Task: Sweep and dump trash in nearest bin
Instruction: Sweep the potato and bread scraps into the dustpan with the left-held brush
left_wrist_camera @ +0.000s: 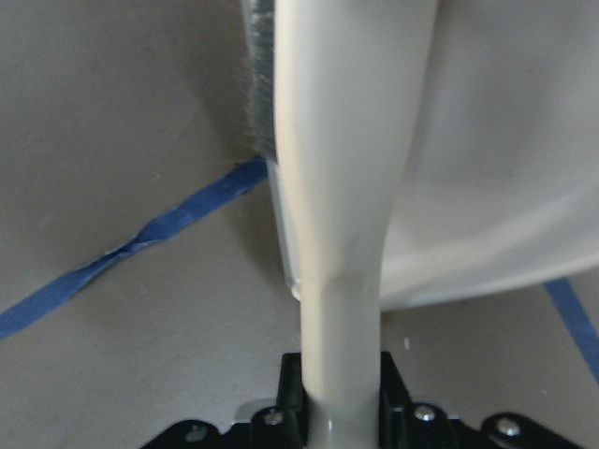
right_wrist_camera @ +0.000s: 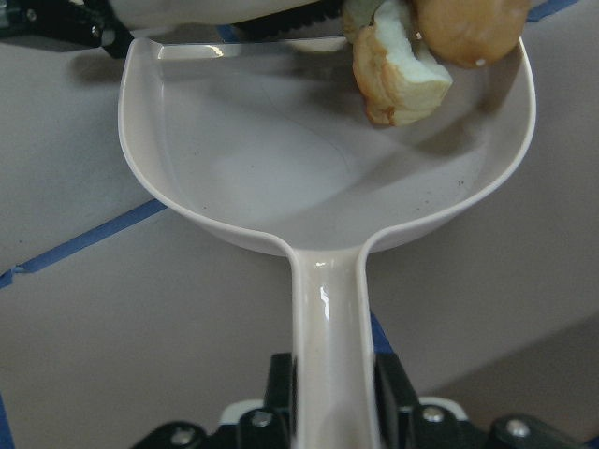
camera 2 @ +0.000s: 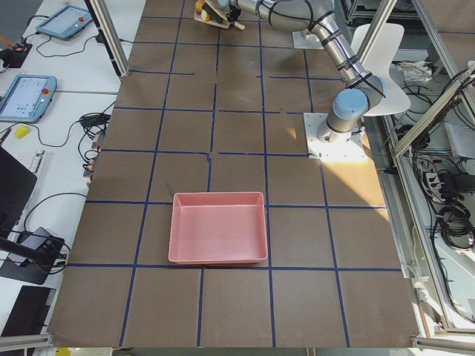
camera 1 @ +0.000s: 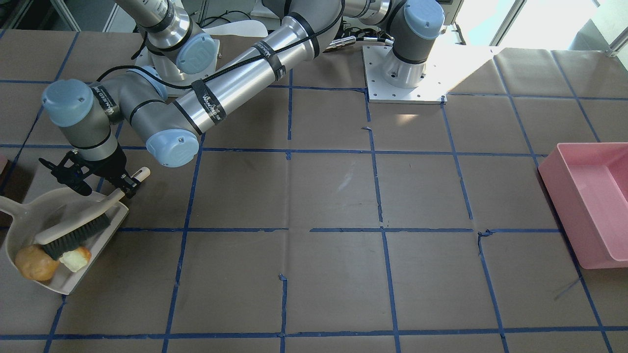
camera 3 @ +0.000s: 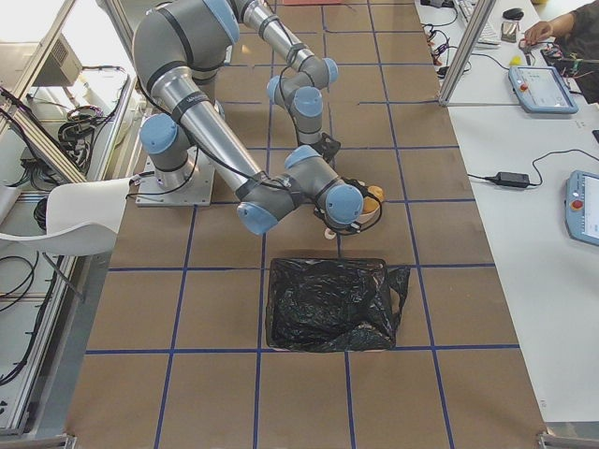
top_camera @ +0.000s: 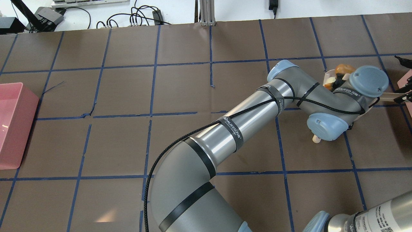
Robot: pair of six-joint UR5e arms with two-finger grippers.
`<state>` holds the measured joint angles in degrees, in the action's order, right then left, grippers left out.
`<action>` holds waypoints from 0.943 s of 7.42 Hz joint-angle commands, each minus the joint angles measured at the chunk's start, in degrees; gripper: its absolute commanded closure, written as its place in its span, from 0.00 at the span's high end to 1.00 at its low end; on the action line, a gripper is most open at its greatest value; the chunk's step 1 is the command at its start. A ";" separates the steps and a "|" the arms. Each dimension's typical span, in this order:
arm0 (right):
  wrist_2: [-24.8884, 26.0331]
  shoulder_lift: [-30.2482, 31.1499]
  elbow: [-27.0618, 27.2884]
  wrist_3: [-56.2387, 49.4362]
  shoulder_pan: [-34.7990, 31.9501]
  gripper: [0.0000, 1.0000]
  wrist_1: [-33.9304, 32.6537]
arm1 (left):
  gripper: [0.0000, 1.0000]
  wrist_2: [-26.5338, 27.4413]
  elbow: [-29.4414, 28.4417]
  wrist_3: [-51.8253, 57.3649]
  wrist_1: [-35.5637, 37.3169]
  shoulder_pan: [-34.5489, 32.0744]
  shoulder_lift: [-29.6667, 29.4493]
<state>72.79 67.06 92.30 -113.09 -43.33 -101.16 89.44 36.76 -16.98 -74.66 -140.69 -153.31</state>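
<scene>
Clamping brush (camera 1: 73,234) in my left end effector (camera 1: 130,185), dustpan (camera 1: 68,280) in right end effector (right_wrist_camera: 329,416); front view shows trash (camera 1: 37,262) inside; overhead mostly hides it.

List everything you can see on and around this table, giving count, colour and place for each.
table: one, brown with a blue tape grid.
dustpan: one, beige, robot's right end of the table.
brush: one, beige with black bristles, bristles in the dustpan.
trash pieces: two told apart, brown lump and tan-white chunk, in the dustpan.
bin: one, lined with a black bag, beside the dustpan.
pink tub: one, pink, robot's left end.
teach pendants: two, grey-blue, side bench.
left gripper: one, black, shut on the brush handle.
right gripper: one, black, shut on the dustpan handle.
</scene>
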 commanded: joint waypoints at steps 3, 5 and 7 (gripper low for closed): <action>-0.10 0.00 -0.19 -0.20 0.00 0.21 0.00 | 0.00 -0.14 1.47 0.28 -8.72 -2.13 7.39; -1.58 -0.09 -0.19 -1.59 0.26 0.20 0.00 | 0.00 0.64 5.23 -0.68 -9.62 -2.13 11.26; -5.18 -0.17 -0.19 -3.62 0.61 0.16 -0.26 | 0.00 1.96 16.44 -3.39 -9.71 -0.21 17.65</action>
<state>69.74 66.96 92.11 -115.61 -42.94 -101.25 90.57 46.29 -18.33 -84.15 -142.11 -139.88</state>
